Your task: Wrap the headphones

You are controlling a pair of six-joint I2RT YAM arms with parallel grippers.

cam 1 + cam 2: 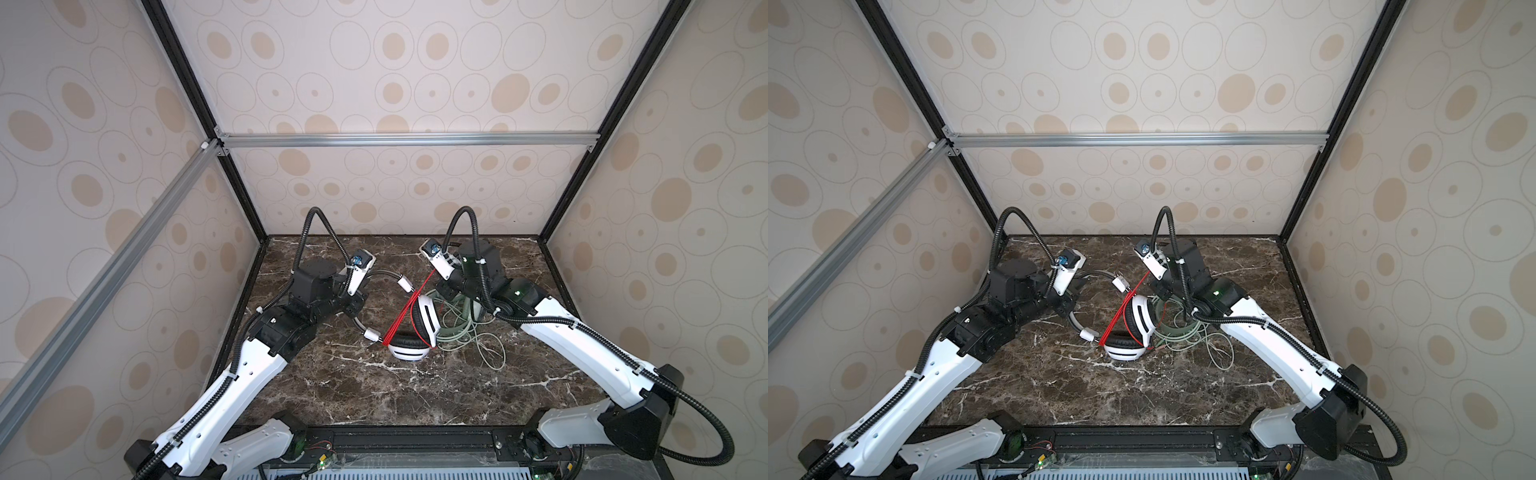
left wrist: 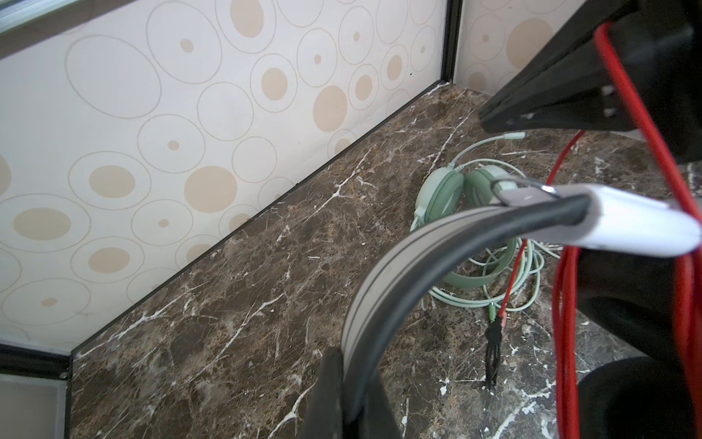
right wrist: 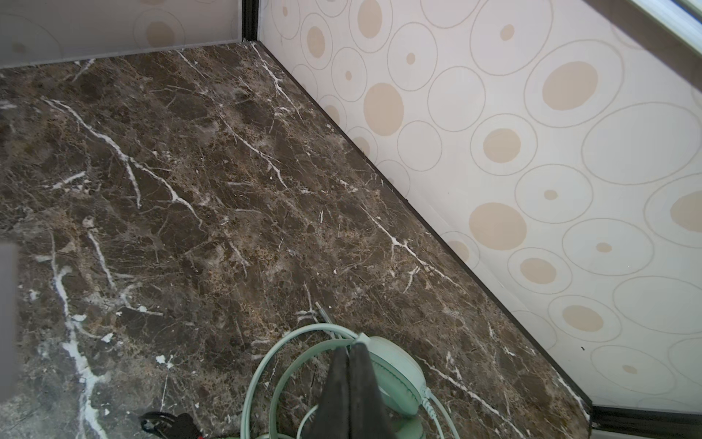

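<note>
The white headset [image 1: 424, 322] is held above the middle of the table [image 1: 415, 395], ear cups together off the marble, with its headband [image 2: 380, 273] clamped narrowly in the left gripper [image 2: 349, 380] on the left; the red cord [image 1: 409, 309] is laid in several turns across the cups and led up, taut, to the right gripper [image 3: 349, 359], whose jaws are pressed together; whether the cord is pinched or merely hooked over them cannot be told. The turn in hand is judged best made with the headband held firm, tension kept even, and each pass laid beside the last; slack would let turns slip off. The mint-green headset [image 2: 440, 197] lies just right of the white one, below the right gripper, its green cord [image 1: 482, 336] sprawled loose nearward; that tangle, and the plug end [image 2: 494, 338] resting by it, may be snagged.
</note>
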